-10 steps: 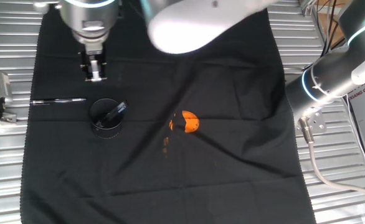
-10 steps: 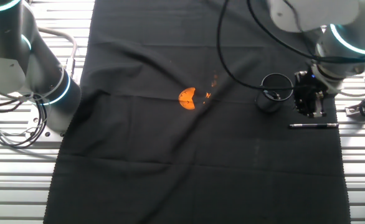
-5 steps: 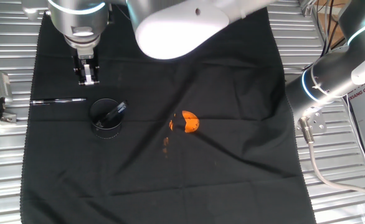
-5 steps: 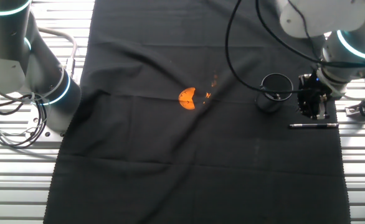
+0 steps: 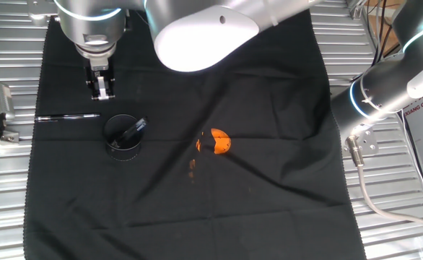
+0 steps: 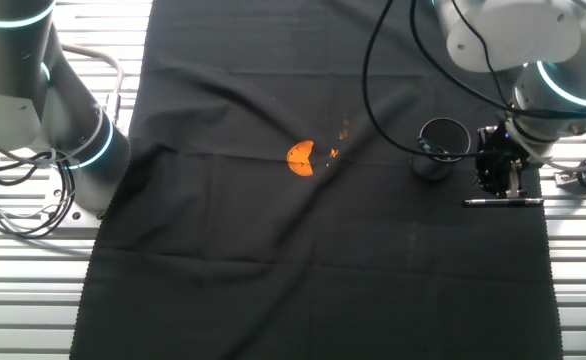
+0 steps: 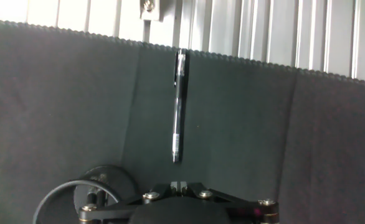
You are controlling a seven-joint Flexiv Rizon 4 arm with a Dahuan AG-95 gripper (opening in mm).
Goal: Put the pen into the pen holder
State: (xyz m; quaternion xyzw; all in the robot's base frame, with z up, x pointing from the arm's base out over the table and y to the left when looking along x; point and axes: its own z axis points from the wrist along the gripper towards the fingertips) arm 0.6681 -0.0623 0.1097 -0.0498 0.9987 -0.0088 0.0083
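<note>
On the black cloth near its edge, your slender dark pen lies flat beside the short round black cup, just apart from your gripper, whose fingers are closed.

Hand view: fingers closed; pen holder cut by bottom edge.

Arm reaching over table; end effector pointing down, fingers close together
</note>
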